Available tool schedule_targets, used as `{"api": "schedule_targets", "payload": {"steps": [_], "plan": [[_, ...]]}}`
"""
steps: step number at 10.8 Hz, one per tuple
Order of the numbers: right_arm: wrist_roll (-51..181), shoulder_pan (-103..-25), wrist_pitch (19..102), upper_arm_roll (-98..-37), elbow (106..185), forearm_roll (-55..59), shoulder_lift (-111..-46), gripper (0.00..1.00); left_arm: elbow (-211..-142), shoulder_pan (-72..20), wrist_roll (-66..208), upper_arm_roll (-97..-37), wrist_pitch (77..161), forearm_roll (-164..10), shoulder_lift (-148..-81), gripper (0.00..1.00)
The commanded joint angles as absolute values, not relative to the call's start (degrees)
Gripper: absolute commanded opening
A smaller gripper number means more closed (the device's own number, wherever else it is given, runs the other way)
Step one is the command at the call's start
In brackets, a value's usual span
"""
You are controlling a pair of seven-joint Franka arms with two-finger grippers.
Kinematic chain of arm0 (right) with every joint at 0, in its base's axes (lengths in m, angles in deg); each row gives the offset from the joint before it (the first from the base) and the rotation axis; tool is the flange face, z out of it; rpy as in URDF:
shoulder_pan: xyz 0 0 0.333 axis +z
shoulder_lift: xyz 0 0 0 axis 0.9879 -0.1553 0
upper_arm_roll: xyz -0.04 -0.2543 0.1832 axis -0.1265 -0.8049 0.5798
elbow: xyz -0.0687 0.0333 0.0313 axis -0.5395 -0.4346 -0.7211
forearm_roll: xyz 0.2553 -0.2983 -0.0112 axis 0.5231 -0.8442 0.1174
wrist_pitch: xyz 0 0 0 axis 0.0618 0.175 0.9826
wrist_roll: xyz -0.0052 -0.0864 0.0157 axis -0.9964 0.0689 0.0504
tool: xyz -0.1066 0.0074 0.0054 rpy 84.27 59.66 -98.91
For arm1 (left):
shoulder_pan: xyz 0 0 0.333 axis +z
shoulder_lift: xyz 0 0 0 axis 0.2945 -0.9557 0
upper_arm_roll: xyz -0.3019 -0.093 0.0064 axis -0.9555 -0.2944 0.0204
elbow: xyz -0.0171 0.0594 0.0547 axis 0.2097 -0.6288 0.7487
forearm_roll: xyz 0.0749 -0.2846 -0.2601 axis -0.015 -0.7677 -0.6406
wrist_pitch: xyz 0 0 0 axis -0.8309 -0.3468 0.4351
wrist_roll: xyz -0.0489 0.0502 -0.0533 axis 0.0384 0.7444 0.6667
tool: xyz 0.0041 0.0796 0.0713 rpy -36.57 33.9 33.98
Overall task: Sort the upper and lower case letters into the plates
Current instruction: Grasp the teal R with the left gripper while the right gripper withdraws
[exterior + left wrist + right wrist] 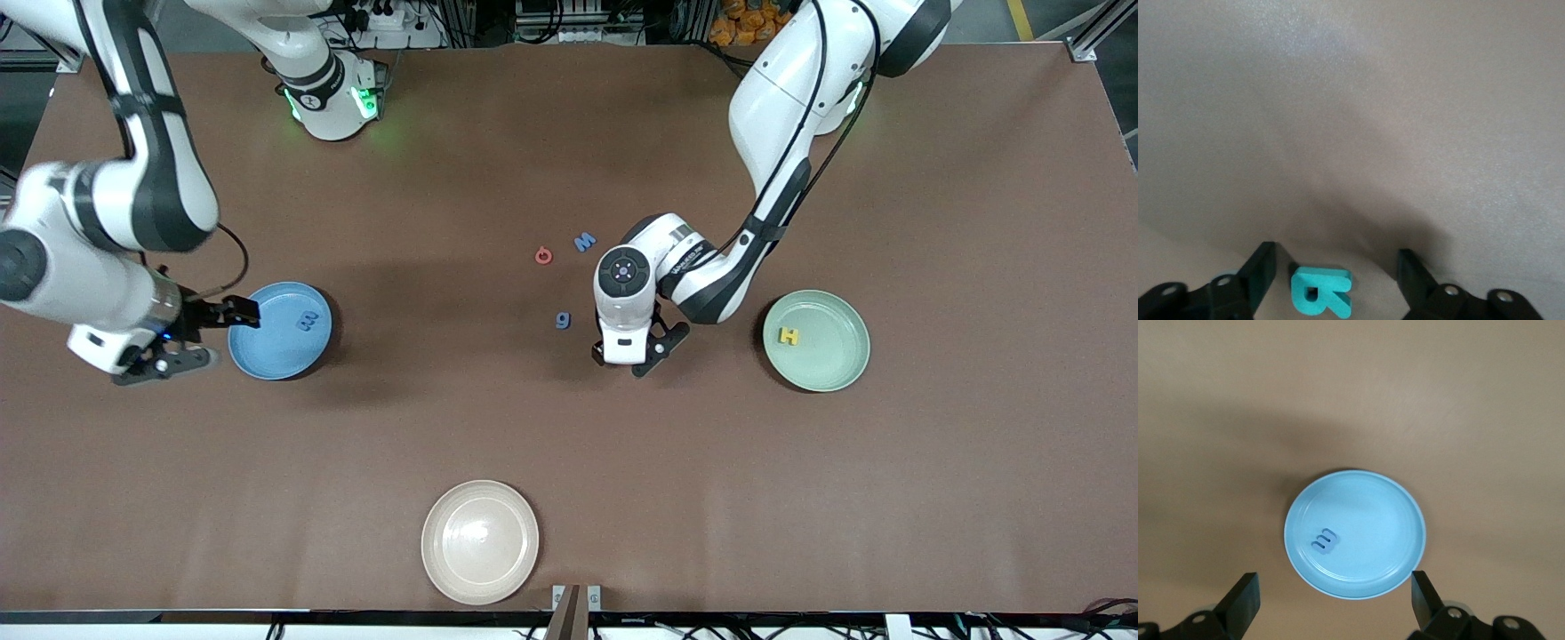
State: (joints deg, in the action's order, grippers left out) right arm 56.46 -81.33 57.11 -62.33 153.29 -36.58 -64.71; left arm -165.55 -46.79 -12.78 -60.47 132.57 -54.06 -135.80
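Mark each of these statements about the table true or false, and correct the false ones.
1. A yellow letter H lies in the mint green plate. True.
2. The beige plate holds a blue letter. False: it holds nothing; the blue letter m lies in the blue plate.
3. A teal letter lies on the table between the fingers of the left claw. True.
4. The right claw grips a letter. False: it is open and holds nothing, above the blue plate.
5. The red letter lies in the mint green plate. False: it lies on the bare table beside the blue letter M.
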Motion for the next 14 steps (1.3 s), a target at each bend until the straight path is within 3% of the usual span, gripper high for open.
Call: {"api": "schedule_targets", "payload": {"steps": [1, 3, 7, 9, 13, 14], "plan": [[55.5, -81.9, 57.2, -62.3, 154.0, -35.6, -58.4, 1.0, -166.1, -46.9, -14.4, -60.6, 132.5, -52.9, -135.7, 0.81], [55.4, -82.4, 57.1, -62.3, 153.3, -35.6, -56.0, 1.0, -166.1, -47.1, -15.4, -60.8, 132.5, -52.9, -135.7, 0.75], [55.4, -82.3, 56.0, -62.0, 152.5, -33.9, -54.0, 1.0, -166.2, -47.3, -16.9, -61.2, 132.3, -53.0, -134.7, 0.75], [55.7, -81.6, 56.1, -61.6, 151.6, -31.5, -54.1, 1.0, -166.9, -47.2, -17.5, -61.6, 131.9, -52.9, -134.6, 0.66], [55.6, -80.8, 54.5, -60.5, 150.1, -31.4, -54.5, 1.0, -166.9, -47.0, -17.4, -61.6, 131.8, -52.9, -134.2, 0.29], [56.0, -80.8, 54.3, -59.3, 149.8, -31.4, -54.5, 1.0, -166.9, -46.9, -17.2, -61.6, 131.8, -52.9, -134.0, 0.26]]}}
